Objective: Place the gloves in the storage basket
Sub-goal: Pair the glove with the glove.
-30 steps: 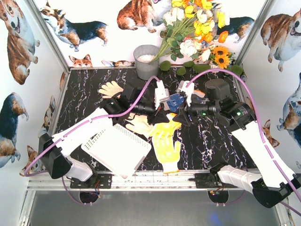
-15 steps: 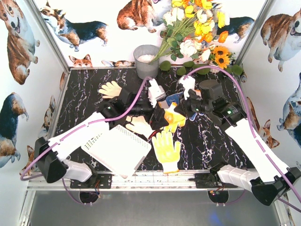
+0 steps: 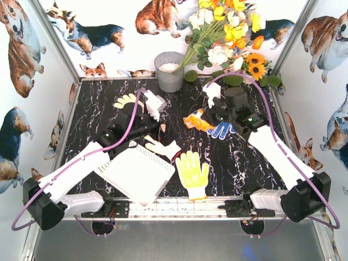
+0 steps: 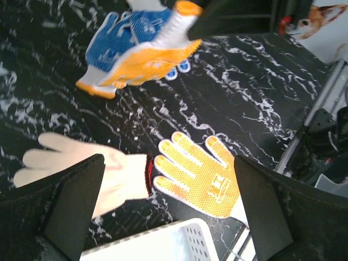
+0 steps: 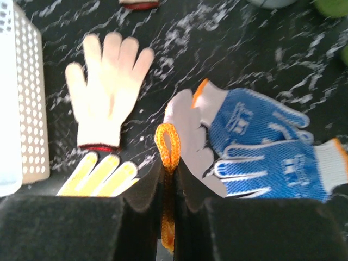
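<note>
Above marbled black tabletop [image 5: 255, 51]: right gripper [image 5: 167, 187] clamped on orange-cuffed, yellow-orange and white knit glove [image 5: 261, 147]; left gripper [image 4: 168, 205] spread wide.

light: bright, even, shadows soft
glare: storage basket [image 5: 11, 109] washes out white
blur: my right wrist view soft; top view sharp

grey bucket [image 3: 169, 70] | flower bouquet [image 3: 228, 27] beside it | black marble table [image 3: 98, 106]

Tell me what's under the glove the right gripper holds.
Blue gloves on the black marbled table show below the glove in the right gripper; the patch directly beneath is hidden by it.
</note>
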You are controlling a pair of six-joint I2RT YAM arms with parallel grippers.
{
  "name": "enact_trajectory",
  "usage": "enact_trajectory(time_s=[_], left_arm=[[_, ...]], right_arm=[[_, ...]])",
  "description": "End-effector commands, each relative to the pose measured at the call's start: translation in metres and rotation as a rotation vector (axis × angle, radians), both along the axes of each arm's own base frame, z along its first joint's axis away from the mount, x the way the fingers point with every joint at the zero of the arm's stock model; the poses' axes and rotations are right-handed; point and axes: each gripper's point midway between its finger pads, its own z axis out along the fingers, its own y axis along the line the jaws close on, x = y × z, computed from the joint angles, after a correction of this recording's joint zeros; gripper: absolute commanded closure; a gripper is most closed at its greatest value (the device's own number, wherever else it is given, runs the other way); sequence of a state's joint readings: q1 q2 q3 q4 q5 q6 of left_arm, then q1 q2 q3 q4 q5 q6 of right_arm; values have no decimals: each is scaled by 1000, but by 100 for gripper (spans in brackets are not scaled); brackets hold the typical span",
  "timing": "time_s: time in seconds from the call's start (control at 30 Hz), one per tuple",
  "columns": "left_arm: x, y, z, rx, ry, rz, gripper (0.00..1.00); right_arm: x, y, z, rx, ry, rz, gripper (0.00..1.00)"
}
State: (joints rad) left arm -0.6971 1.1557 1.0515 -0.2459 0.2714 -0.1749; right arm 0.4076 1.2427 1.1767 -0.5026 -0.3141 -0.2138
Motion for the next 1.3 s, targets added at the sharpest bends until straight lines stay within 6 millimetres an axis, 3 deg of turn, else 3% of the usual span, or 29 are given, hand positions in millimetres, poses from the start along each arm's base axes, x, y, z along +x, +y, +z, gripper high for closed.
enact_trajectory(time_s=[0.0, 0.17, 0.3, 0.63, 1.27], left_arm=[[14, 15, -7, -44, 41, 153, 0], [19, 20, -19, -79, 75, 204, 0], [20, 18, -27, -86, 100, 209, 0], [33, 24, -59, -41, 197, 329, 0], [41, 18, -79, -26, 256, 354, 0]], right_arm=[[-18, 20, -14, 81, 2, 111, 100], [-50, 34, -53, 151, 104, 135, 100], [-73, 44, -69, 183, 185, 153, 100], [-114, 55, -94, 232, 375, 135, 100], [-203, 47, -134, 184, 649, 60, 100]])
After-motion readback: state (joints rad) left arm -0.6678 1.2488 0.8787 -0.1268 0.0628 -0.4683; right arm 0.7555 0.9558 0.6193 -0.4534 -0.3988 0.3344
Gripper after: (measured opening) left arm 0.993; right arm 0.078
